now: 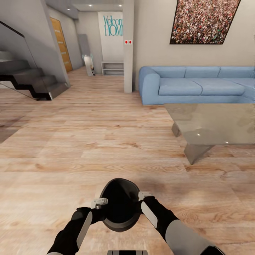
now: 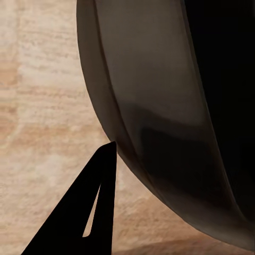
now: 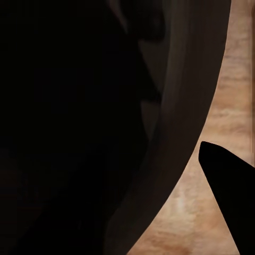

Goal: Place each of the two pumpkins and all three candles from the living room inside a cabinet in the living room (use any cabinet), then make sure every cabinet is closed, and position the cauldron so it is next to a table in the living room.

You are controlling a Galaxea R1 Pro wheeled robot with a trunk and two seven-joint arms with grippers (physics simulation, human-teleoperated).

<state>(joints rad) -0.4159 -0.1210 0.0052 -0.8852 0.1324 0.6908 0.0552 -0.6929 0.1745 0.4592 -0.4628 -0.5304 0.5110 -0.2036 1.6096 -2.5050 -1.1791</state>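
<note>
Head view: matte black bowl-shaped cauldron point(image 1: 119, 205) sits nearest, low centre, clamped between both arms. Left tool point(image 1: 98, 204) is on its left rim, right tool point(image 1: 144, 197) on its right rim. Can't tell jaw opening on either, or whether each pinches the rim or just presses against the wall.

Left wrist view: one dark fingertip point(image 2: 109, 151) touches the cauldron's outer wall point(image 2: 159, 122), wood floor point(image 2: 42, 106) behind.

Right wrist view: one fingertip point(image 3: 212, 154) sits just beside the rim edge point(image 3: 186, 133), contact unclear.

Risks, my read:
- Two-sided hold looks friction-only; uneven arm motion or base jolt could tilt or drop the pot.
- Slipping right contact would let it roll out.

Farther right: low grey glass-topped coffee table point(image 1: 216, 124), well apart from the cauldron, so placement is not done. Beyond it, blue fabric sofa point(image 1: 198, 85). Approaching too fast risks clipping the table corner.
</note>
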